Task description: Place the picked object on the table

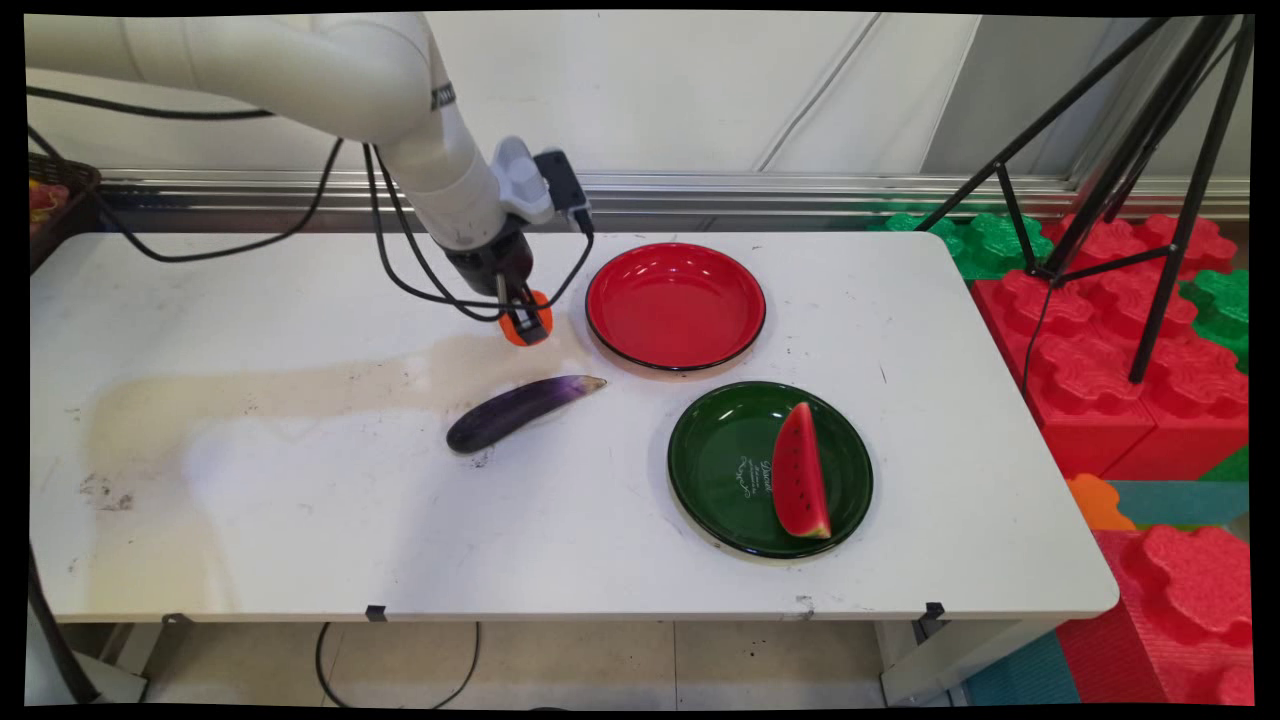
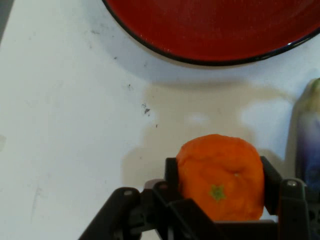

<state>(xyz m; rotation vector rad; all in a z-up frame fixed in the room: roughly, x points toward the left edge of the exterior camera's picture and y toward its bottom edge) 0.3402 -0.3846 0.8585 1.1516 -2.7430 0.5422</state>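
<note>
The claw (image 2: 220,192) grips an orange (image 2: 220,175) from both sides, just beside the red plate (image 1: 675,305). An eggplant (image 1: 520,410) lies near on the counter (image 1: 300,500).

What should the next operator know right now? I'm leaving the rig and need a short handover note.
Gripper: shut on the orange, fingers on either side of it, just left of the empty red plate.
Eggplant lies on the table, nearer the camera than the gripper.
Watermelon slice sits in the green plate.
</note>
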